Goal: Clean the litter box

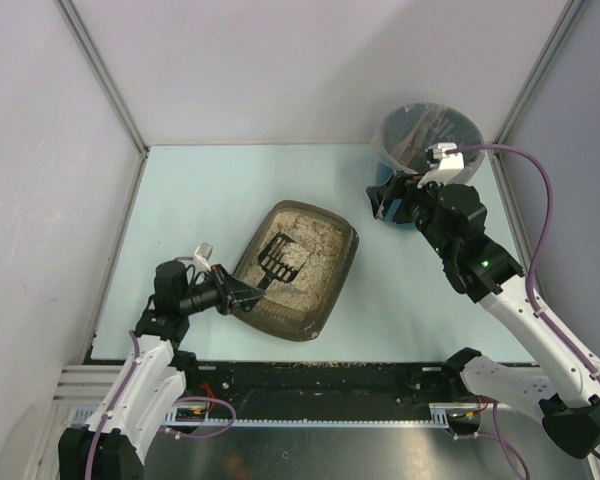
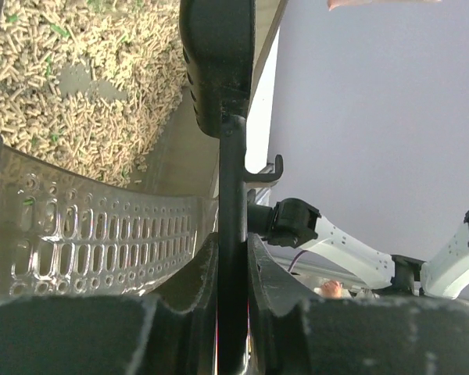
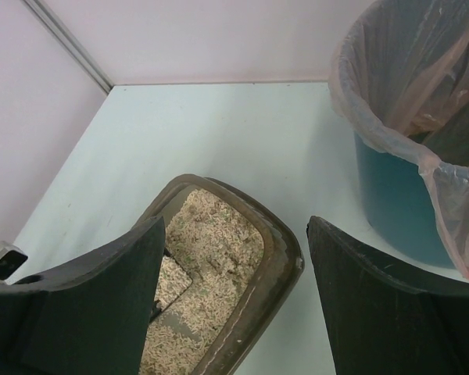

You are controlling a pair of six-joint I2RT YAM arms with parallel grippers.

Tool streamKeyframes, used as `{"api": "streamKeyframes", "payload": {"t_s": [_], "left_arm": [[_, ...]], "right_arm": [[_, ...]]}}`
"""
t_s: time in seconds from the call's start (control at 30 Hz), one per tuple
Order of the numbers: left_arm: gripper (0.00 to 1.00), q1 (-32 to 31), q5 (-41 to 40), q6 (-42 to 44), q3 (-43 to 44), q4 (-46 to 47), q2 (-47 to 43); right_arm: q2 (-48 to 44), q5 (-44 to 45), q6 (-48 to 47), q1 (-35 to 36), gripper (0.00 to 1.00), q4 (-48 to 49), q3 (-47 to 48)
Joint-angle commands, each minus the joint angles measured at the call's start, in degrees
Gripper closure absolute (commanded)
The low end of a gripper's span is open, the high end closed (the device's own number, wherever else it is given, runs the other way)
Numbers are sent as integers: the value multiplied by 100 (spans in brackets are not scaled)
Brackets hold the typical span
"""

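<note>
1. The box (image 1: pixel 280 322) lies skewed at mid-table (image 1: pixel 190 200), its near end just beside the left gripper (image 1: pixel 242 295). The bin (image 1: pixel 427 130) stands well apart at the far right corner.
2. The left gripper is clamped on the scoop (image 1: pixel 280 258) handle, with the slotted blade over the litter (image 1: pixel 315 255).
3. The right gripper (image 1: pixel 390 200) hovers between box and bin, jaws wide apart and holding nothing.
4. The box looks like stiff, smooth plastic. It is probably light in itself but weighted by loose pellets that would slide and spill if it is tipped.
5. The best hold seems to be the wide rim on the far right side, pinched to steady the box against the scoop's pushes.
</note>
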Motion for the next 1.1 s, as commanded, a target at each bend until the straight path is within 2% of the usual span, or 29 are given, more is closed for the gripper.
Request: {"api": "streamKeyframes", "payload": {"t_s": [0.0, 0.03, 0.1, 0.13, 0.43, 0.53, 0.63, 0.73, 0.83, 0.9, 0.93, 1.07], "left_arm": [[100, 158, 464, -99, -142, 667, -111], [100, 175, 490, -169, -186, 702, -155], [100, 246, 491, -870, -563, 1672, -321], [100, 246, 482, -986, -634, 1739, -348], [100, 307, 666, -706, -468, 1643, -296], [100, 413, 587, -977, -599, 1871, -418], [100, 395, 841, -820, -556, 1793, -313], [100, 474, 667, -978, -582, 1845, -453], [100, 396, 868, -515, -320, 1548, -270], [100, 456, 842, -696, -344, 1694, -330], [100, 535, 746, -1071, -493, 1931, -392], [100, 404, 913, -671, -345, 1627, -243]], "right_arm": [[-2, 115, -97, 52, 22, 230, 212], [-2, 141, -97, 52, 22, 230, 221], [-20, 159, -132, 69, 23, 212, 230], [-28, 176, -141, 69, 22, 212, 238], [-46, 246, -220, 96, 23, 186, 256], [-37, 255, -247, 122, 22, 195, 256], [-46, 317, -256, 139, 22, 186, 256], [-46, 334, -247, 157, 22, 194, 256], [-46, 369, -247, 192, 22, 186, 256], [-46, 378, -264, 192, 22, 194, 256], [-37, 370, -282, 201, 22, 212, 256], [-46, 413, -282, 210, 22, 238, 256]]}}
